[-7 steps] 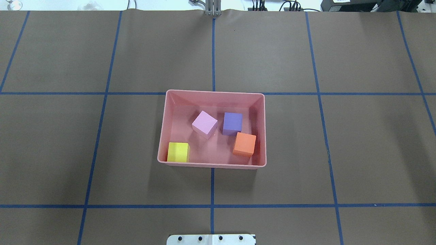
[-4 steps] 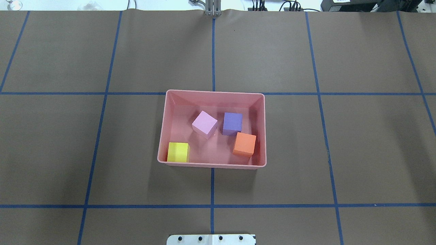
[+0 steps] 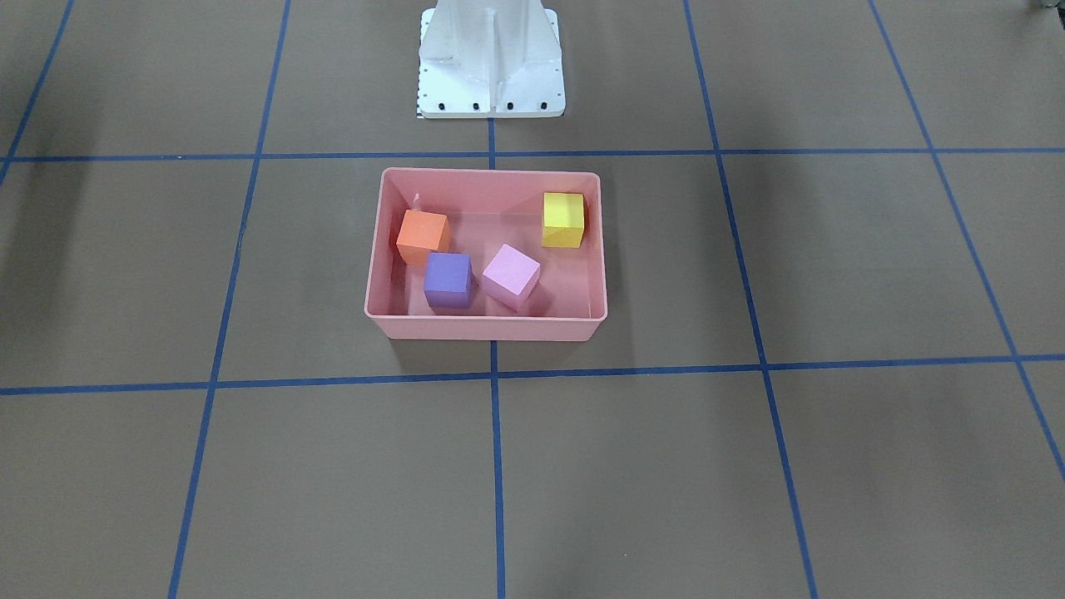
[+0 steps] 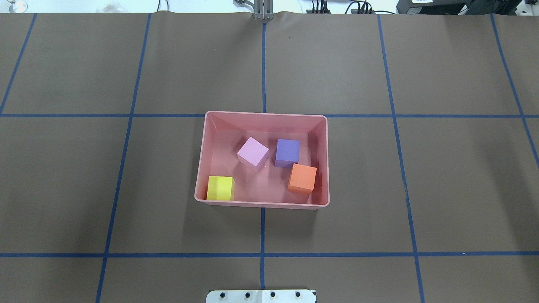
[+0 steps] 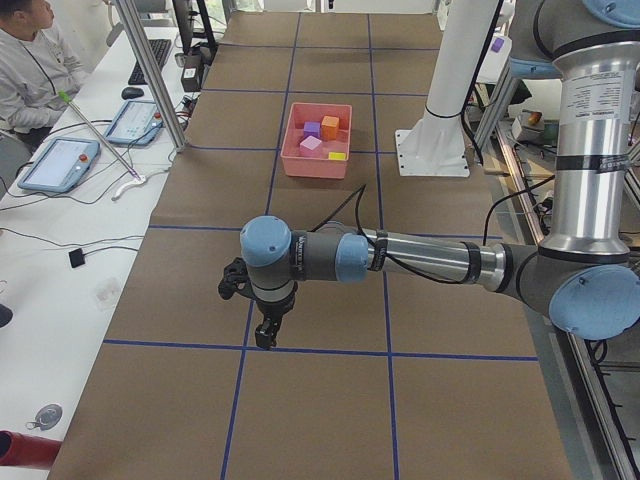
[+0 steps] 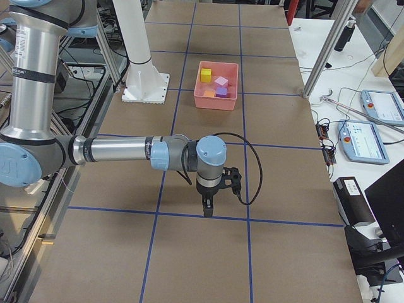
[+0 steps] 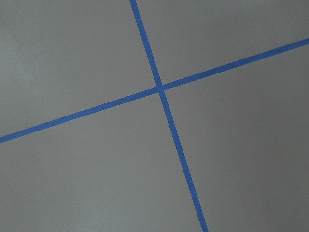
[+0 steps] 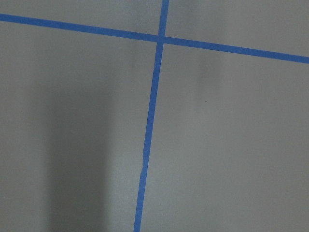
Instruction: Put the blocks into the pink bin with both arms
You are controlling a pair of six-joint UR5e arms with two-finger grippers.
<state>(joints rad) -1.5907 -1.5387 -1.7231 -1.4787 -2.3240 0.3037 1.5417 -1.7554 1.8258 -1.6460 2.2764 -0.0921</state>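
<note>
Nothing has shifted since the earlier overhead pictures: the bin [image 4: 265,113] and all four blocks lie exactly as they did. The bin sits mid-table [image 4: 168,63], straddling the central line of blue tape [image 4: 263,67]. Its long axis runs across me from left to right, and its far rim lies along a crosswise line.

All four blocks are inside it:
- The yellow block [image 4: 220,188] is tucked into the near corner on my left, square with the walls.
- The pink block [image 4: 253,151] stands near the middle, turned diagonal to the walls.
- The purple block [image 4: 287,151] sits just to its right, about square with the walls.
- The orange block [image 4: 302,177] is just beside the purple one, nearer me, slightly turned and close to the right wall.

My left claw [image 5: 265,343] hangs pointing down over a tape crossing, well apart from the bin. My right claw [image 6: 207,213] does the same at the other end. I cannot tell whether either claw is open or closed.
</note>
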